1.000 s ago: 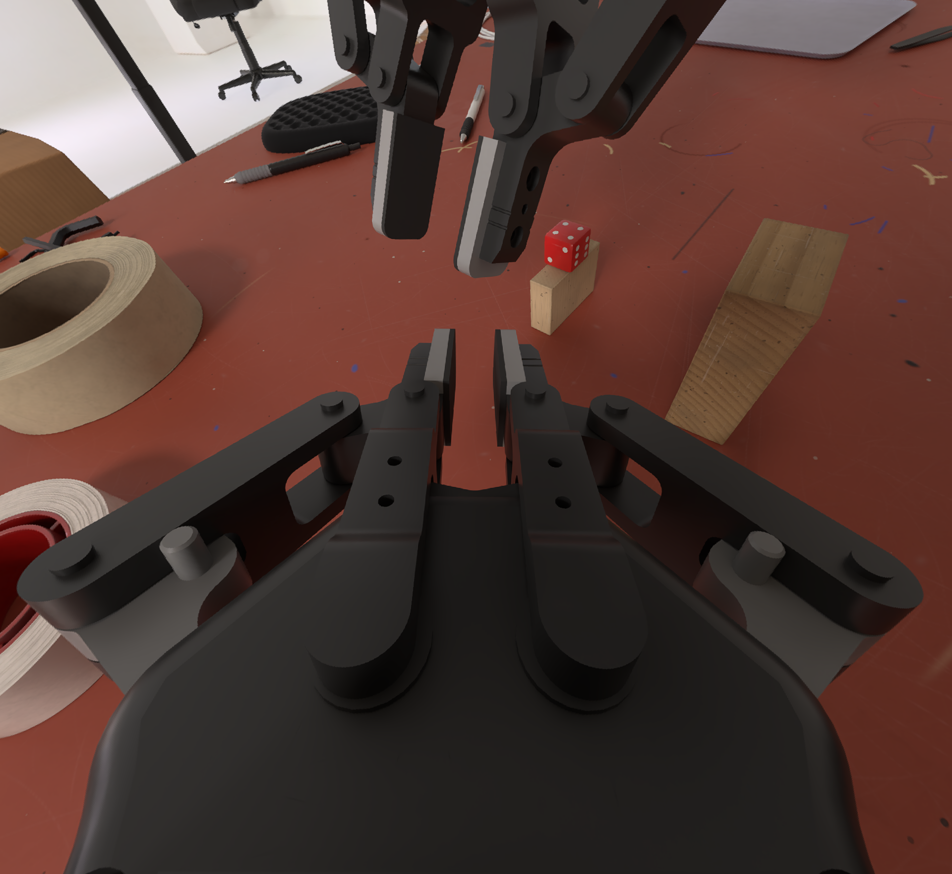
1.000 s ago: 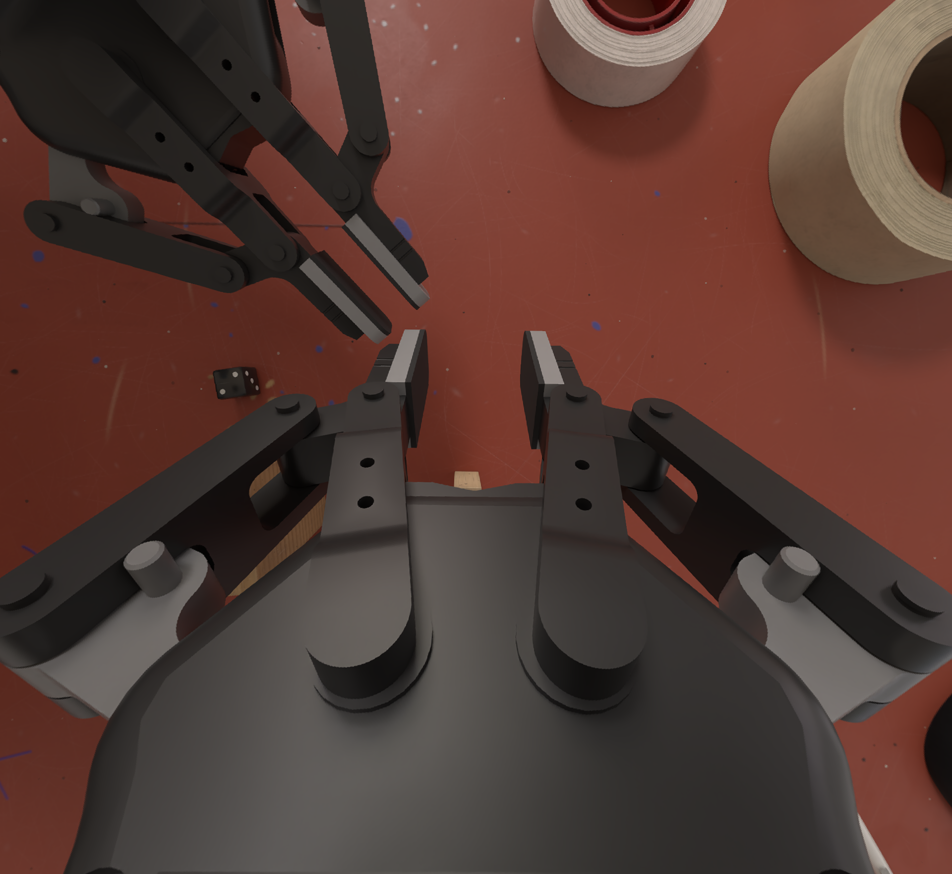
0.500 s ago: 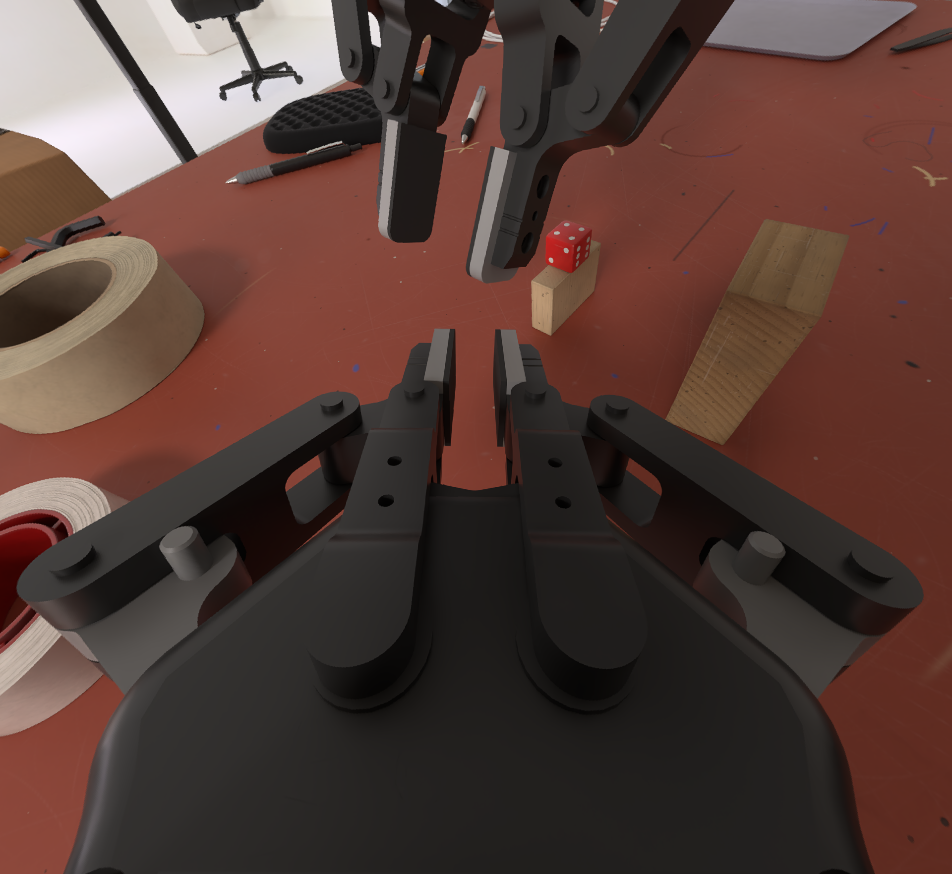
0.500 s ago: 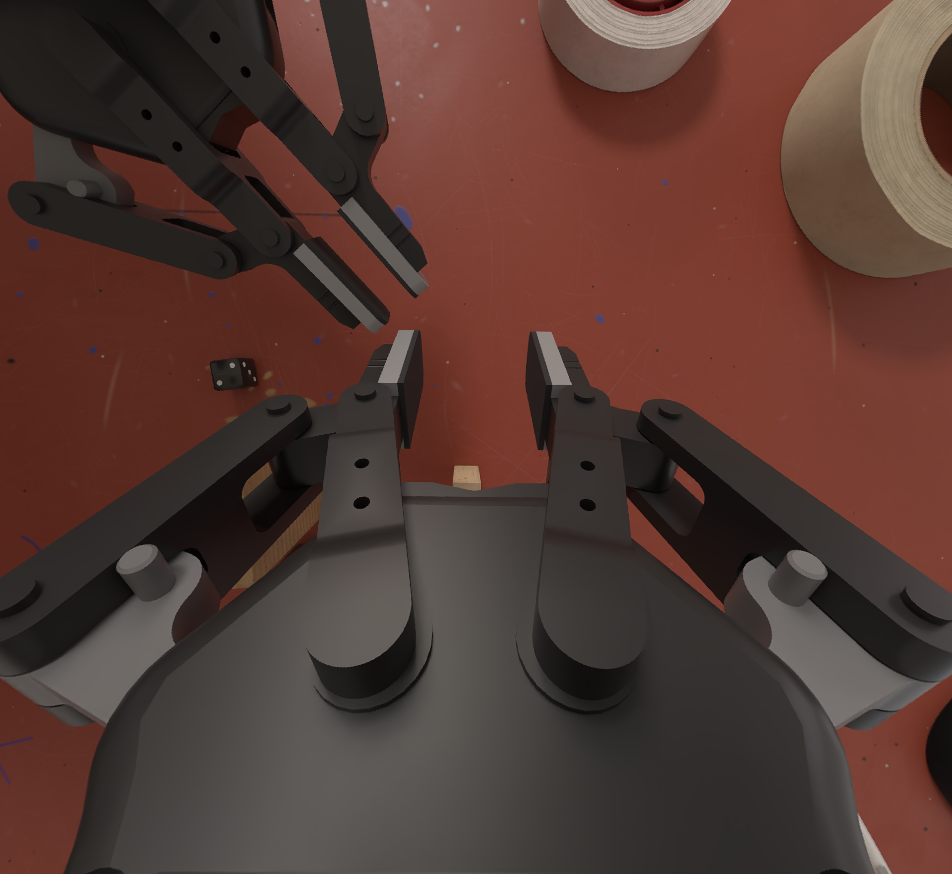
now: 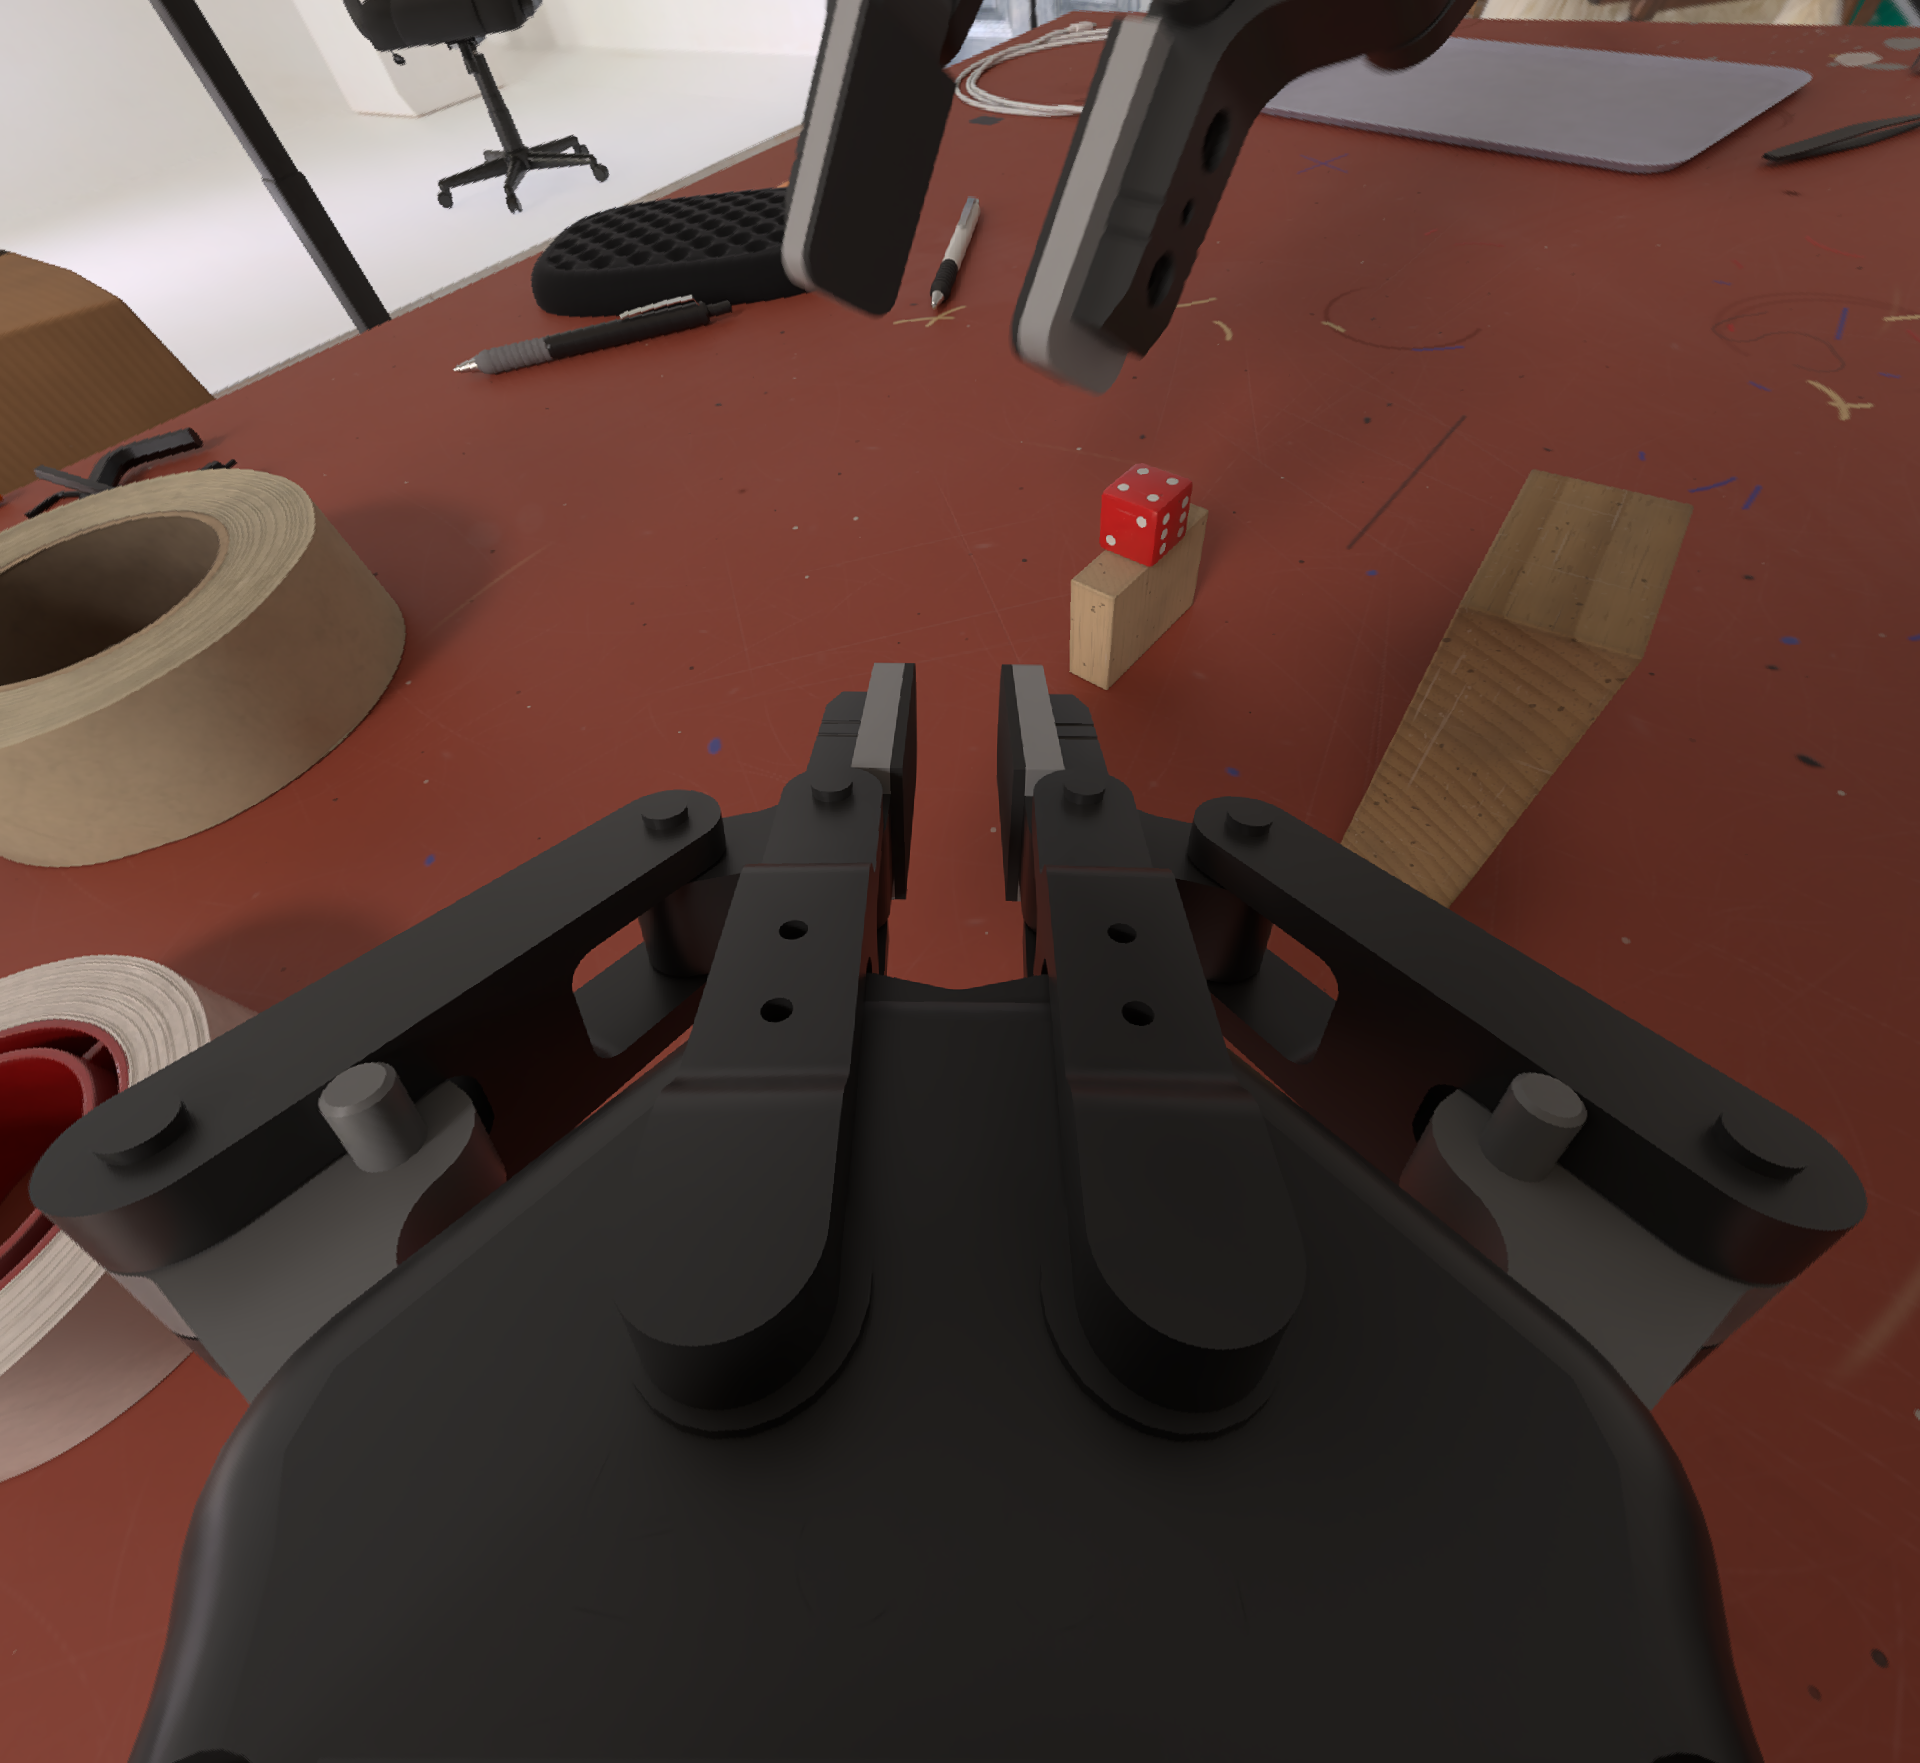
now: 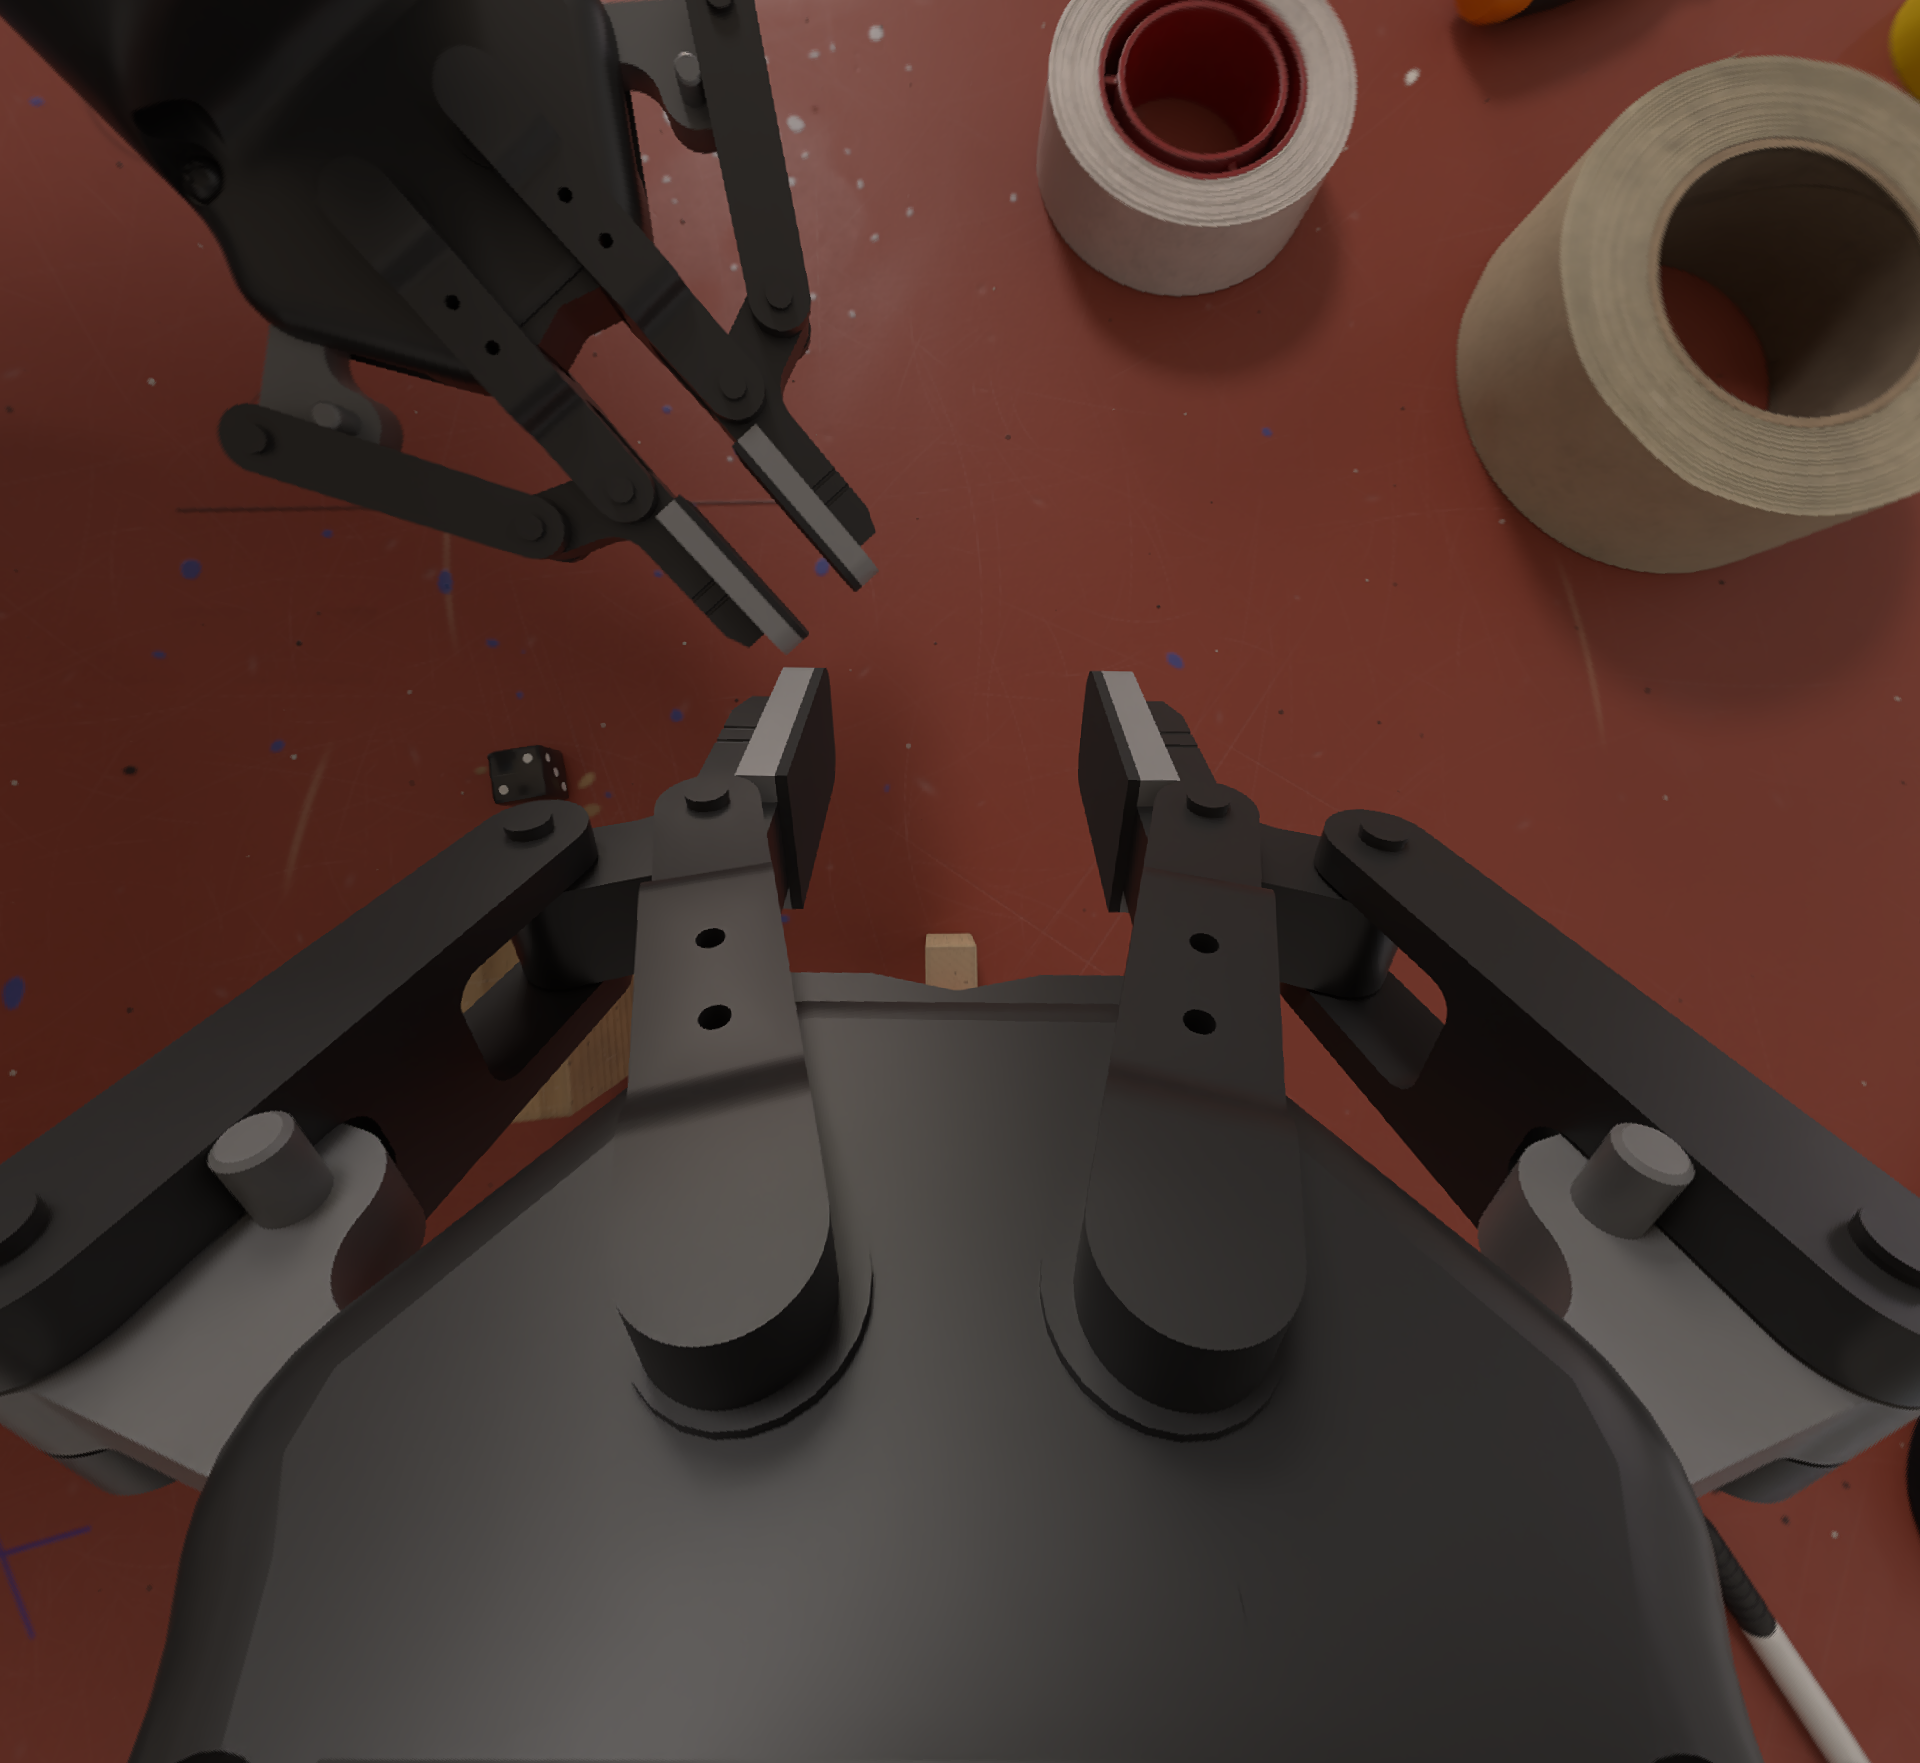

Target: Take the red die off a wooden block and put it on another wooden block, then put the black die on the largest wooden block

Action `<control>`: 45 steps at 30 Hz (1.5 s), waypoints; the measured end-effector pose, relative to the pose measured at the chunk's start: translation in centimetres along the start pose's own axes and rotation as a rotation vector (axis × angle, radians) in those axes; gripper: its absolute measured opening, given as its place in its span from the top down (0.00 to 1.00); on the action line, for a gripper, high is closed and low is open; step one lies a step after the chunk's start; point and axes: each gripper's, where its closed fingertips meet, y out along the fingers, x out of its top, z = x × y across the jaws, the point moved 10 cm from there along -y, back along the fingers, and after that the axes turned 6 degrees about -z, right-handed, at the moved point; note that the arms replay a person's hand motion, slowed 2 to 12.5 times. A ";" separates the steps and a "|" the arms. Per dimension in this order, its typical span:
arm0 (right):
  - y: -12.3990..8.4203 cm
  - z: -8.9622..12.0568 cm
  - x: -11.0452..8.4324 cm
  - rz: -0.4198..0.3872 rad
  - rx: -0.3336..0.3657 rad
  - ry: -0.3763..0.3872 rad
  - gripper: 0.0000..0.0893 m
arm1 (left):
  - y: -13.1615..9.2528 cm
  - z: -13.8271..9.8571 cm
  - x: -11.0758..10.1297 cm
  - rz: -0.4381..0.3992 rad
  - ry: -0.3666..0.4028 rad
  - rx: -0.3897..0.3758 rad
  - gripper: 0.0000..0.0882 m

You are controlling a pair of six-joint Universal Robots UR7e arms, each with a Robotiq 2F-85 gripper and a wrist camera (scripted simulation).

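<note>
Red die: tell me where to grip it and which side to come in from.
Grip the red die across two opposite vertical faces, coming straight down from above. It sits at the far end of the small wooden block, so its sides stand clear above the wood, while its bottom is blocked. The right gripper, open and empty, hangs above it and looks best placed.

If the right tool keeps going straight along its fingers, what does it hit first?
Likely bare table: only that shows between the right tool fingers. The left tool sits just off-line; depth unclear.
</note>
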 end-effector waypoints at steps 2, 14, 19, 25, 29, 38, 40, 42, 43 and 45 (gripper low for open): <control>-0.8 0.1 -0.5 -0.029 -0.012 0.007 0.51 | 0.0 0.0 0.0 -0.001 -0.004 0.001 0.83; -3.4 0.2 -6.8 -0.023 -0.059 0.043 0.38 | 0.0 0.3 -0.3 0.003 -0.013 0.007 0.83; -2.7 0.3 -8.3 0.009 -0.051 0.037 0.31 | 0.0 0.2 -0.2 0.001 -0.007 0.009 0.83; -1.0 0.3 -9.0 0.037 -0.043 0.009 0.36 | 0.0 -0.1 0.0 0.002 0.008 0.008 0.83; 0.1 0.2 -9.3 0.039 -0.030 -0.003 0.46 | -0.1 -0.2 0.1 0.000 0.021 0.013 0.83; 0.9 -0.1 -9.6 -0.015 0.023 -0.006 0.69 | -0.3 -0.3 -0.1 0.007 0.028 0.021 0.84; 0.8 -0.1 -9.7 -0.021 0.030 -0.001 0.74 | -0.4 -0.2 -0.1 0.004 0.022 0.022 0.84; 0.7 -0.2 -9.8 -0.026 0.032 -0.001 0.80 | -0.5 -0.1 -0.1 -0.004 0.012 0.023 0.84; 0.7 -0.1 -9.9 -0.028 0.033 -0.002 0.80 | -0.5 -0.1 -0.1 -0.008 0.006 0.022 0.84; 0.6 0.0 -10.0 -0.031 0.039 -0.003 0.80 | -0.6 0.0 0.0 -0.019 -0.004 0.023 0.84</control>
